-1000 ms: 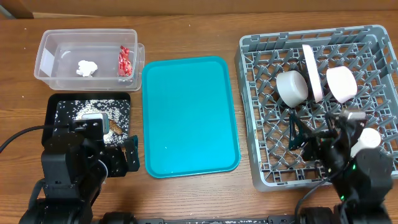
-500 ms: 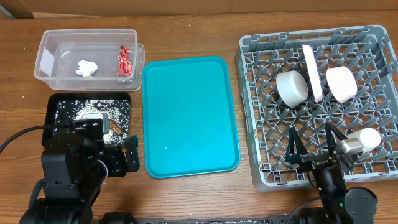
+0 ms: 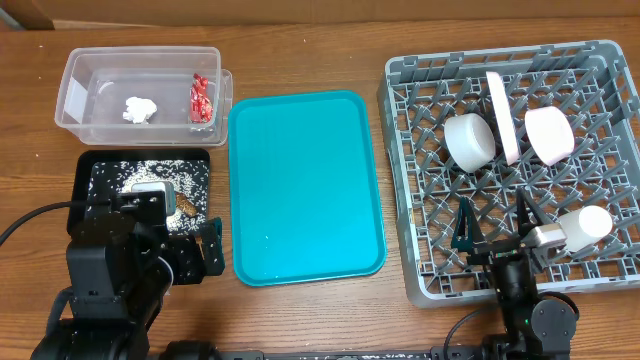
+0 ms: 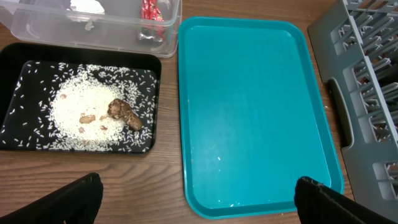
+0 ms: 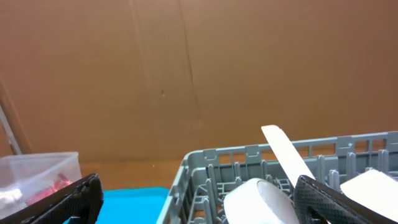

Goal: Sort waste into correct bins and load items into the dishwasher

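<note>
Wooden desk (image 3: 300,60): wrapper (image 3: 201,98), tissue (image 3: 140,109) in tub (image 3: 75,95); rice (image 4: 74,112), scrap (image 4: 124,114) in black tray (image 3: 85,165); plate (image 3: 500,115), cups (image 3: 470,140) in rack (image 3: 600,70). Chopsticks unseen. Left claw (image 4: 199,183), right claw (image 3: 493,225) apart, empty.

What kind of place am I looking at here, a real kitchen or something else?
Probably a staged test bench, not a kitchen: a dish rack sits on a wooden table beside a teal tray, with a plain brown backdrop behind.

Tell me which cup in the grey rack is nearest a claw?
The small white cup lying beside the right claw; the two larger bowls sit farther back.
</note>
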`<move>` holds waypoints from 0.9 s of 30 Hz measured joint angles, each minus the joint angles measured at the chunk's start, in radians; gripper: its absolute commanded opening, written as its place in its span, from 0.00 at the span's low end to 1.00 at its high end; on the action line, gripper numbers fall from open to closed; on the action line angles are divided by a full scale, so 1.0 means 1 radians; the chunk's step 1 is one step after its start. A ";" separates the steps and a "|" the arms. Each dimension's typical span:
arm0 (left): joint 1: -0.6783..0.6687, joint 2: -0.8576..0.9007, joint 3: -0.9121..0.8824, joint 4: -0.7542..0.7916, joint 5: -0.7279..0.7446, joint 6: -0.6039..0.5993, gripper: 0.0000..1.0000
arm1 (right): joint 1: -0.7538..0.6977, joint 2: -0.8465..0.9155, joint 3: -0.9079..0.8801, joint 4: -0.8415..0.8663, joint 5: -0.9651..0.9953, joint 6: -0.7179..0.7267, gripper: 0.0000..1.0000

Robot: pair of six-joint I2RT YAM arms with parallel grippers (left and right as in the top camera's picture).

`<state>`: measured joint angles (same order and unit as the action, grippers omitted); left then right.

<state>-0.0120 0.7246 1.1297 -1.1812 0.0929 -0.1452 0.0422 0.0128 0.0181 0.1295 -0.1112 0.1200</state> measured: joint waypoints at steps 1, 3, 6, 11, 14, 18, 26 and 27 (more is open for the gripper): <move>0.000 0.000 0.000 0.001 0.000 0.000 1.00 | 0.001 0.000 0.000 -0.024 0.000 -0.010 1.00; 0.000 0.000 0.000 0.001 0.000 0.000 1.00 | 0.002 -0.001 0.000 -0.097 0.000 -0.020 1.00; 0.000 0.000 -0.002 0.000 0.000 0.000 1.00 | 0.005 -0.001 0.000 -0.205 -0.006 -0.024 1.00; 0.000 0.000 -0.002 0.000 0.000 0.000 1.00 | 0.005 -0.001 0.000 -0.204 -0.015 -0.029 1.00; 0.000 0.000 -0.002 0.000 0.000 0.000 1.00 | 0.005 -0.001 0.000 -0.205 -0.015 -0.030 1.00; 0.000 0.000 -0.002 0.000 0.000 0.000 1.00 | 0.005 -0.001 0.000 -0.205 -0.016 -0.031 1.00; 0.000 0.000 -0.002 0.000 0.000 0.000 1.00 | 0.005 -0.001 0.000 -0.205 -0.015 -0.032 1.00; 0.000 0.000 -0.002 0.000 0.000 0.000 1.00 | 0.005 -0.001 0.000 -0.205 -0.016 -0.034 1.00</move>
<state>-0.0120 0.7246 1.1282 -1.1809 0.0929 -0.1452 0.0467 0.0120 0.0181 -0.0753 -0.1268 0.0860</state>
